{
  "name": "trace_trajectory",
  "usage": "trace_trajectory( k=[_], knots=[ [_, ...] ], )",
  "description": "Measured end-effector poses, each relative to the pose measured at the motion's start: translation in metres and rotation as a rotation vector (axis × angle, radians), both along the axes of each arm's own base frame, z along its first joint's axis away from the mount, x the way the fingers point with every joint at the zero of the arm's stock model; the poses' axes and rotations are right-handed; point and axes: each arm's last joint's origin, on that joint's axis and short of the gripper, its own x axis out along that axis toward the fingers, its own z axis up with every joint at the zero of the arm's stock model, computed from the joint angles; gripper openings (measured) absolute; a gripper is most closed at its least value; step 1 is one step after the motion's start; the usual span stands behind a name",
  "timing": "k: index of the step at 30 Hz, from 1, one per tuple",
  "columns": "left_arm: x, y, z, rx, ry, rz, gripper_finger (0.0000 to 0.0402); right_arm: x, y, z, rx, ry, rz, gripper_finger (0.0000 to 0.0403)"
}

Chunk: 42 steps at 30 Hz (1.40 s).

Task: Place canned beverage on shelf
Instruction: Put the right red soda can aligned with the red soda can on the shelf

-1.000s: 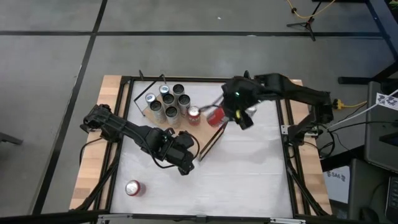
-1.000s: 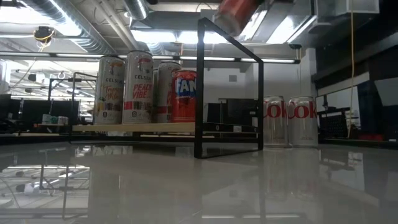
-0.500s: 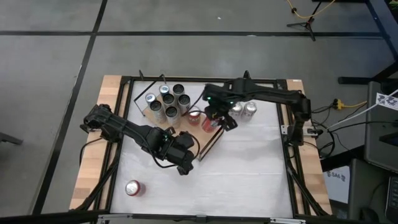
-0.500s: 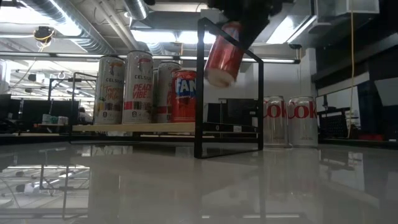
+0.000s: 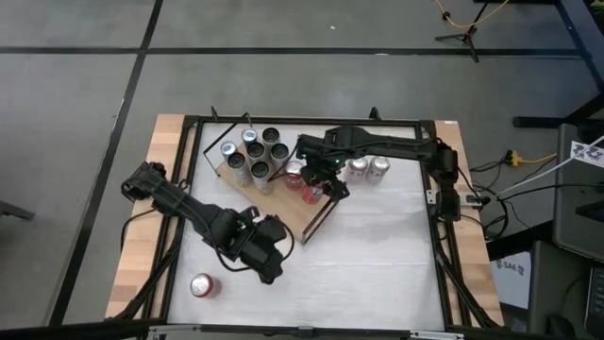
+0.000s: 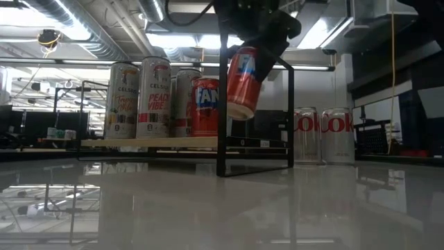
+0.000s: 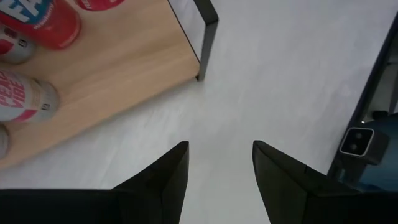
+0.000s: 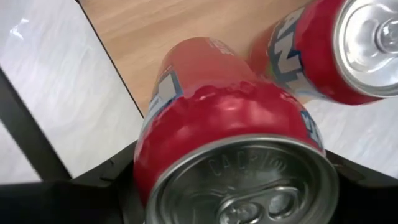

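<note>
- right gripper [image 5: 316,181] clamps a red can [image 5: 312,192] by its upper part; in the low view the can [image 6: 244,82] hangs tilted, its base clear above the board of the shelf [image 6: 149,142].
- the right wrist view shows the held can [image 8: 230,134] top-on between the dark fingers, with a second red can [image 8: 336,53] just beside it on the light wood.
- the shelf [image 5: 288,210], a light-brown board on a thin black frame, sits toward the tabletop's far-left part; a cluster of cans [image 5: 253,154] stands at its far end.
- the held can is over the shelf's right edge, next to the standing red can [image 5: 294,172].
- two silver cans [image 5: 368,168] stand on the table beyond the shelf, toward the far-right side.
- left gripper [image 5: 267,269] hovers near the front-left part of the tabletop, fingers [image 7: 163,180] spread with nothing between them.
- a lone red can [image 5: 200,285] lies near the front-left corner.
</note>
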Motion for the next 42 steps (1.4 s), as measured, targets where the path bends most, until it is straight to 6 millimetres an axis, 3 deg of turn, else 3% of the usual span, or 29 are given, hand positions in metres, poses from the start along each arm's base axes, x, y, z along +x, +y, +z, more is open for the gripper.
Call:
trace_trajectory(
  k=[23, 42],
  knots=[
    [-0.002, -0.004, 0.0, -0.001, -0.002, -0.011, 0.0168, 0.016, -0.004, -0.027, -0.054, 0.037, -0.019, 0.0296],
    [-0.002, -0.005, 0.0, 0.002, -0.002, -0.018, 0.0168, 0.017, -0.003, -0.03, -0.019, 0.041, -0.01, 0.0296]
  ],
)
